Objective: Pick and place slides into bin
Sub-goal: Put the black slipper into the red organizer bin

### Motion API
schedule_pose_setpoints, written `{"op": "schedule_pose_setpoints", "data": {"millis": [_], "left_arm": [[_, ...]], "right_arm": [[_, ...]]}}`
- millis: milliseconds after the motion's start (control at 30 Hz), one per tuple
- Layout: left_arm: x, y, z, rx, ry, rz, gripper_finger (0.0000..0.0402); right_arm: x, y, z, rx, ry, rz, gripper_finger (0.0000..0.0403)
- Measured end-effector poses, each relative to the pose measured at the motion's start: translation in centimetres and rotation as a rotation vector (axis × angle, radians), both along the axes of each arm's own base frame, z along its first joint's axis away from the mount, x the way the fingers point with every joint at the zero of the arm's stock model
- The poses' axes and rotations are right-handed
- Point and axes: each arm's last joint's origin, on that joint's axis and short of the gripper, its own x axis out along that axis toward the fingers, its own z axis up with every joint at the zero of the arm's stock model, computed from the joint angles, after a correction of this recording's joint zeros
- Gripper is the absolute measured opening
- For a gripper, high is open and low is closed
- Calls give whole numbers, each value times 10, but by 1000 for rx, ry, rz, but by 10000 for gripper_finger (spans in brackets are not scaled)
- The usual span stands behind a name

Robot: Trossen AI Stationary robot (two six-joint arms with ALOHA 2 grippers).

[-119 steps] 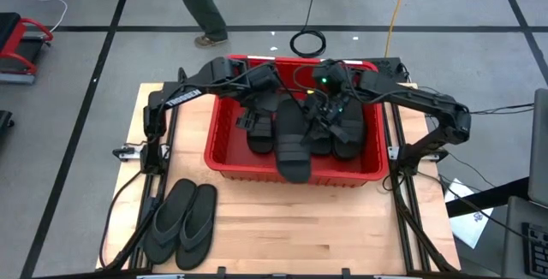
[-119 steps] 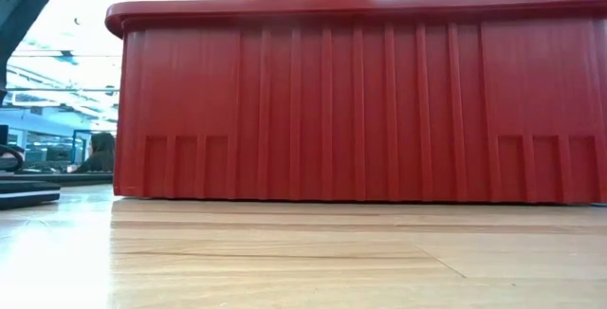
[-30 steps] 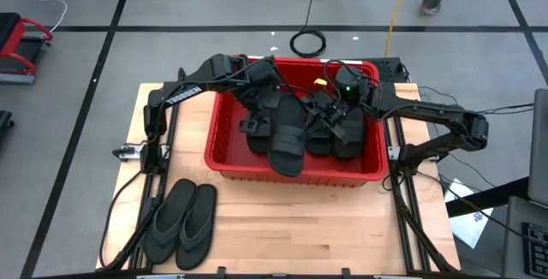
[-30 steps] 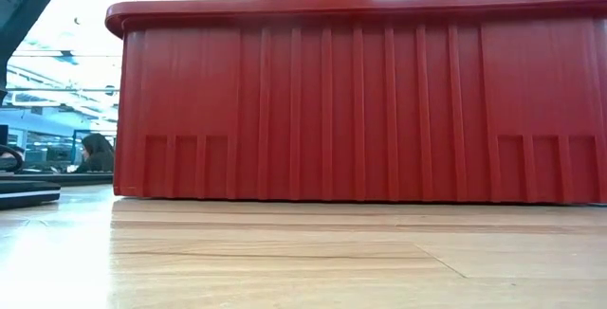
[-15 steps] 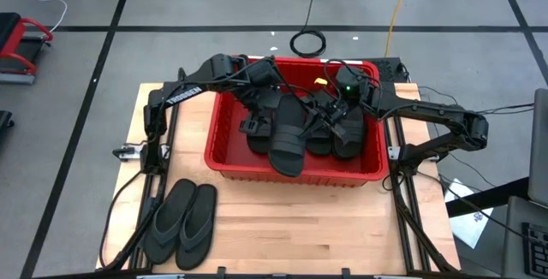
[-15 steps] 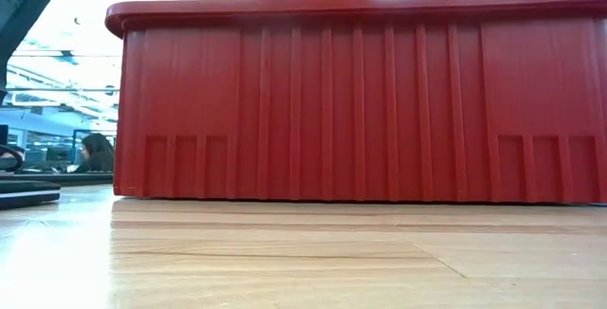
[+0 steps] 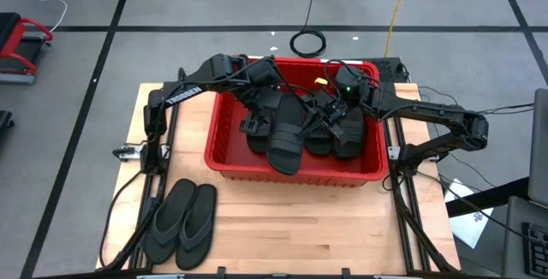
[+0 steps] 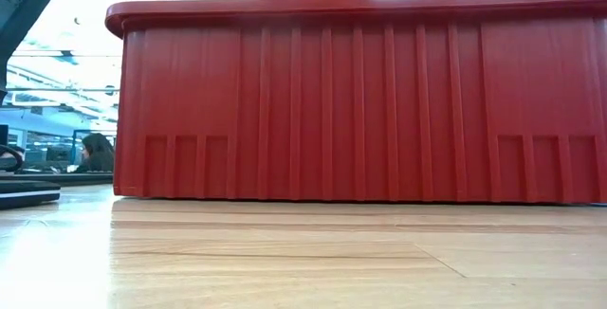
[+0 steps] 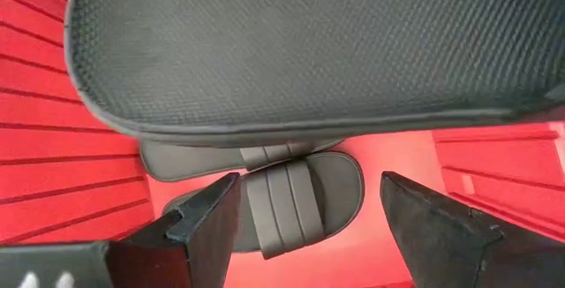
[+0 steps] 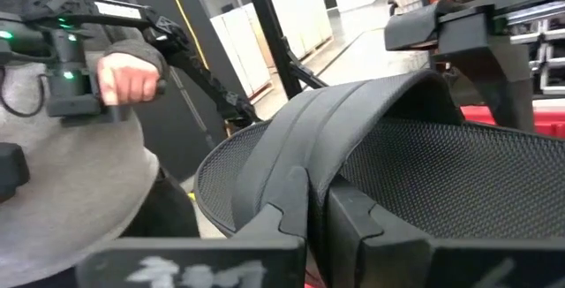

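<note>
The red bin stands at the middle of the table and fills the low view. Several black slides lie in it. One slide is held up tilted above them; its textured sole faces my left gripper. My right gripper reaches over the bin from the table's right and is shut on this slide's strap. My left gripper is open and empty over the bin's far left part, above another slide lying on the bin floor. Two flip-flops lie side by side on the table at the near left. My right gripper pinches the ribbed band strap of the tilted slide between its two fingers, which come from the table's right side. The footbed faces the gripper. The slide is held up, showing above the bin's rim.
The arms come in over the bin's left and right sides. A person with a hand on a controller stands beyond the table in the right wrist view. Bare wooden table lies near of the bin, and a cable coil lies on the floor beyond.
In the last second nothing has visibly moved. Against four seconds ago, the held slide's near end has drawn back from over the bin's near rim, and my right arm has pulled toward the table's right.
</note>
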Motion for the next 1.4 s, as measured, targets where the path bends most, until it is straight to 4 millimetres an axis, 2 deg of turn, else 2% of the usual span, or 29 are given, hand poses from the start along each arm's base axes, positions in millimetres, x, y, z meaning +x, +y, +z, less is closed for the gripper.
{"op": "schedule_pose_setpoints", "data": {"millis": [567,867,1233,1400], "left_arm": [[5,-17,1,12,-15,-89,266],[13,-41,4,94,-53,-88,267],[13,-41,4,47,-60,-26,267],[11,-35,3,111,-34,-46,267]], "right_arm": [[1,-2,0,-78,-33,-61,4],[-4,-12,1,-91,-43,-83,4],[-6,-16,0,-101,-61,-51,4],[-5,-16,0,-105,-69,-41,4]]}}
